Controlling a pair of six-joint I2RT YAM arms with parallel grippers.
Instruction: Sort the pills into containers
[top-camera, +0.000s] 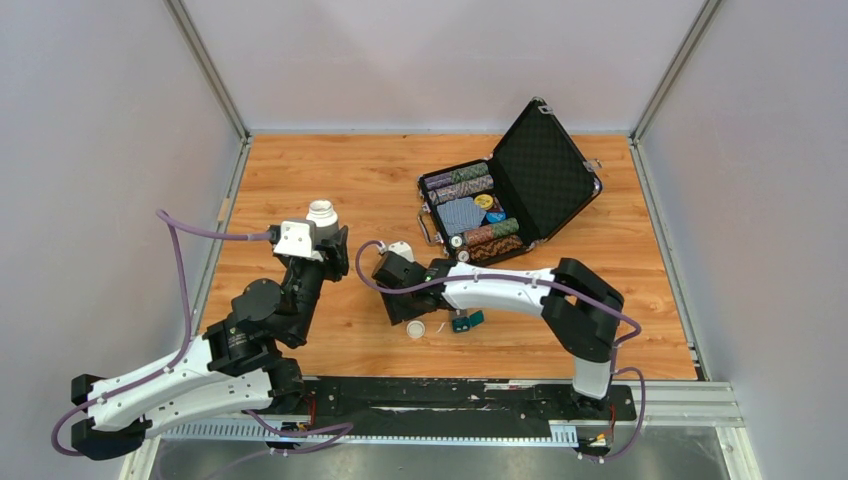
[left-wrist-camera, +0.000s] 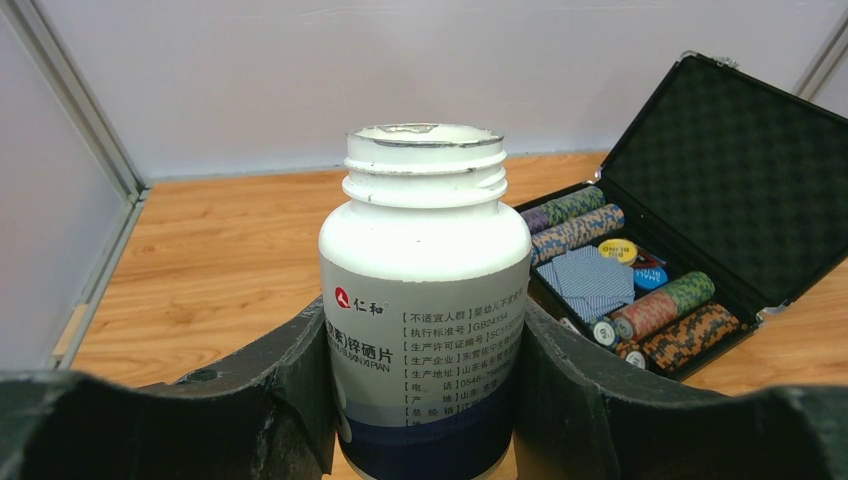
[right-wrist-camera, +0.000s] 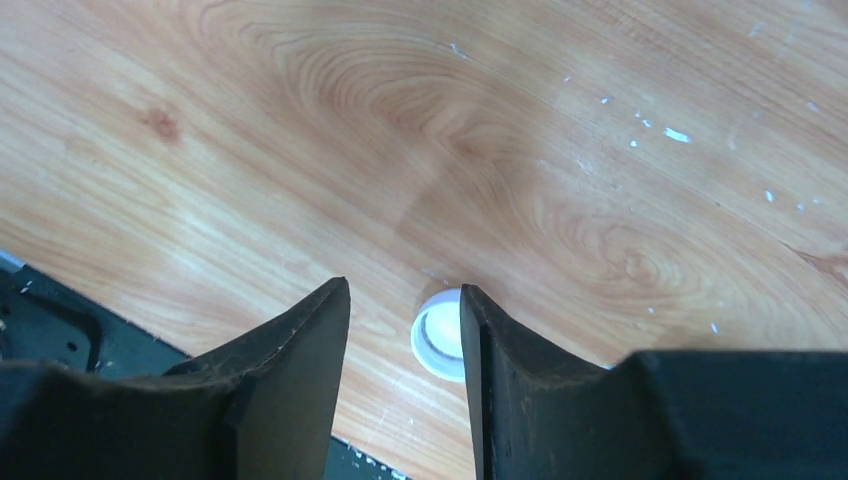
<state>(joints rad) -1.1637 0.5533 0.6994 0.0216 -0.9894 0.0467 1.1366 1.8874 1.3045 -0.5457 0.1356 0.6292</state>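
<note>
My left gripper (top-camera: 322, 238) is shut on a white pill bottle (top-camera: 322, 213) with a grey-and-blue label and holds it upright at the table's left. In the left wrist view the bottle (left-wrist-camera: 425, 250) stands uncapped between the fingers (left-wrist-camera: 290, 380). Its white cap (top-camera: 416, 329) lies upside down on the wood near the front edge. My right gripper (top-camera: 405, 308) is open and empty, hovering just above and beside the cap (right-wrist-camera: 438, 335). The tiny dark-teal container (top-camera: 467, 321) sits just right of the cap, under my right arm. No pills show.
An open black chip case (top-camera: 545, 165) with poker chips and cards stands at the back right; it also shows in the left wrist view (left-wrist-camera: 730, 140). The black base rail (top-camera: 450, 400) runs along the front edge. Grey walls enclose the table.
</note>
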